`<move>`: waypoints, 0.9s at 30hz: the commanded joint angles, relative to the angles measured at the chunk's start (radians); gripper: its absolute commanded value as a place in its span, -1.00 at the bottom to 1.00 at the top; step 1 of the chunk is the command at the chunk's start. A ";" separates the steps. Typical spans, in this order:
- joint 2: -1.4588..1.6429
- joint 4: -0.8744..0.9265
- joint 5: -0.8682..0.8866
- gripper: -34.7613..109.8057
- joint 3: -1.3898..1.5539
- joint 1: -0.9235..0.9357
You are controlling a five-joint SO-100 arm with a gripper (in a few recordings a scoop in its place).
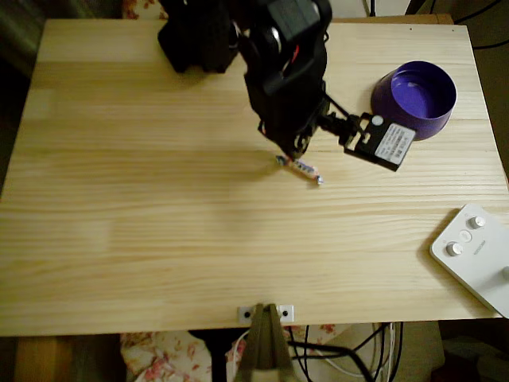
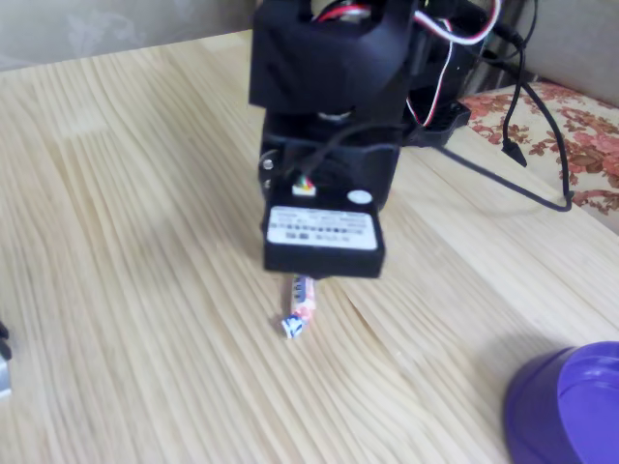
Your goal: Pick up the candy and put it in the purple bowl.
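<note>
Right over the candy [image 1: 299,168] hangs the end effector [image 1: 293,148], can't tell its spread. Candy's on the table [image 1: 159,223], well short of the purple bowl [image 1: 415,97]; whole grab-and-drop left.

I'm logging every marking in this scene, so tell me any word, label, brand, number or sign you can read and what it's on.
None can be read.
White label on the black motor block near the end effector: lines of print, too blurred to read in both views.
White device with round knobs: faint grey marking, too small to read.
Candy wrapper: coloured print, no legible letters.
Purple bowl: no text visible.
</note>
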 commanded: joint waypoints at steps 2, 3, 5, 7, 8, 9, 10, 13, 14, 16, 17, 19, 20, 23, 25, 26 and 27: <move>0.275 0.089 0.061 -0.53 -0.095 -0.120; 0.305 0.097 0.072 -0.53 -0.107 -0.163; 0.322 0.112 0.097 -0.53 -0.135 -0.233; 0.299 0.114 0.112 -0.53 -0.144 -0.261; 0.281 0.114 0.118 -0.47 -0.147 -0.253; 0.262 0.112 0.127 -0.42 -0.153 -0.233; 0.245 0.115 0.130 -0.40 -0.164 -0.207; 0.201 0.109 0.127 -0.33 -0.199 -0.098; 0.178 0.101 0.123 -0.30 -0.207 -0.057; 0.121 0.092 0.104 -0.27 -0.210 0.012; 0.097 0.089 0.100 -0.25 -0.204 0.041; 0.058 0.071 0.094 -0.25 -0.176 0.075; 0.048 0.057 0.092 -0.25 -0.155 0.080; 0.026 0.037 0.110 -0.25 -0.095 0.054; 0.025 0.049 0.146 -0.25 -0.072 0.015; 0.032 0.055 0.160 -0.25 -0.064 -0.003; 0.044 0.060 0.172 -0.24 -0.058 -0.021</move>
